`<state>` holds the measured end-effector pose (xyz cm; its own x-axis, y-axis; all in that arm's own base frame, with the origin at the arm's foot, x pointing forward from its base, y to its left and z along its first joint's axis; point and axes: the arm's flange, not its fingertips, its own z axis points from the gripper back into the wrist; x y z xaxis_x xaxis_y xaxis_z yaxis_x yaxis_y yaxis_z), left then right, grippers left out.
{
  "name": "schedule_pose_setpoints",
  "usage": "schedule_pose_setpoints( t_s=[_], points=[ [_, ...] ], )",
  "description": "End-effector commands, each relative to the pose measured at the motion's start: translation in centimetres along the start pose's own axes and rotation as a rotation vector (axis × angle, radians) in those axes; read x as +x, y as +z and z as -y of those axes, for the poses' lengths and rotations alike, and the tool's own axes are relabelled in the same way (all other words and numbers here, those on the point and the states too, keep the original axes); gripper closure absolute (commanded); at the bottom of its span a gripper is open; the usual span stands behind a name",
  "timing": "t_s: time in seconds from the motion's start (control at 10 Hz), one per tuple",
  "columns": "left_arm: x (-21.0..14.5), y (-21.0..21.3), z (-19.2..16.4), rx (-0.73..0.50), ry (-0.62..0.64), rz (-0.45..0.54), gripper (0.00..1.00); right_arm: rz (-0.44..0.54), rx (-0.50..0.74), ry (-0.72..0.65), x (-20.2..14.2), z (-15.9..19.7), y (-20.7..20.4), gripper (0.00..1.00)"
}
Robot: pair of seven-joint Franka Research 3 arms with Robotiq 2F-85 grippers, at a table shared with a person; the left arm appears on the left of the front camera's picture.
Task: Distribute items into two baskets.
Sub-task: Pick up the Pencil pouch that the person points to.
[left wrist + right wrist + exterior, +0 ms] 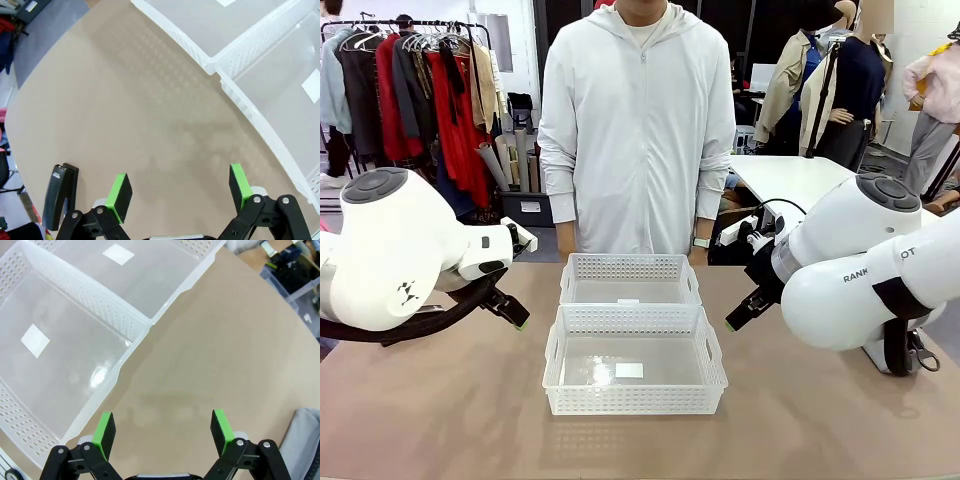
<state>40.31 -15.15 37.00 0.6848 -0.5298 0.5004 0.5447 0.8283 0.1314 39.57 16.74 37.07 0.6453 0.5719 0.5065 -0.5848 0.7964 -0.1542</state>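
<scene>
Front view: two white baskets sit mid-frame on the table (440, 420), the far basket (630, 268) touching the near basket (632, 398). The left gripper (516, 313) hangs at left, the right gripper (740, 314) at right.

Left wrist view: its jaws are spread wide over bare tabletop, and the stapler (60, 197) lies at lower left.

Right wrist view: its jaws are likewise apart, and the grey pouch (306, 440) sits in the lower right corner.

White rectangular perforated plastic baskets x2: near basket (635, 400), far basket (630, 267). White square labels (35, 340) x2, 1 per basket floor. Black desk stapler (60, 195) x1. Grey soft pouch (304, 440) x1, edge only. Black green-padded grippers x2: left gripper (179, 190), right gripper (162, 430). Person (638, 130) x1.
</scene>
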Motion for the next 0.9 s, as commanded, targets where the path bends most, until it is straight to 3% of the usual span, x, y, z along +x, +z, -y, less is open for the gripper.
schedule_pose_setpoints(
  t_s=[0.0,0.4,0.8],
  points=[
    [0.2,0.6,-0.3,-0.017,0.020,0.020,0.00,0.004,0.012,0.004,0.1,0.5,0.7,0.00],
    [1.7,5.9,-3.4,-0.101,0.066,0.048,0.00,0.033,0.053,-0.029,1.3,4.1,5.7,0.00],
    [1.6,13.1,-8.0,-0.230,0.139,0.075,0.00,0.021,0.176,-0.097,2.1,12.4,10.3,0.00]
  ],
)
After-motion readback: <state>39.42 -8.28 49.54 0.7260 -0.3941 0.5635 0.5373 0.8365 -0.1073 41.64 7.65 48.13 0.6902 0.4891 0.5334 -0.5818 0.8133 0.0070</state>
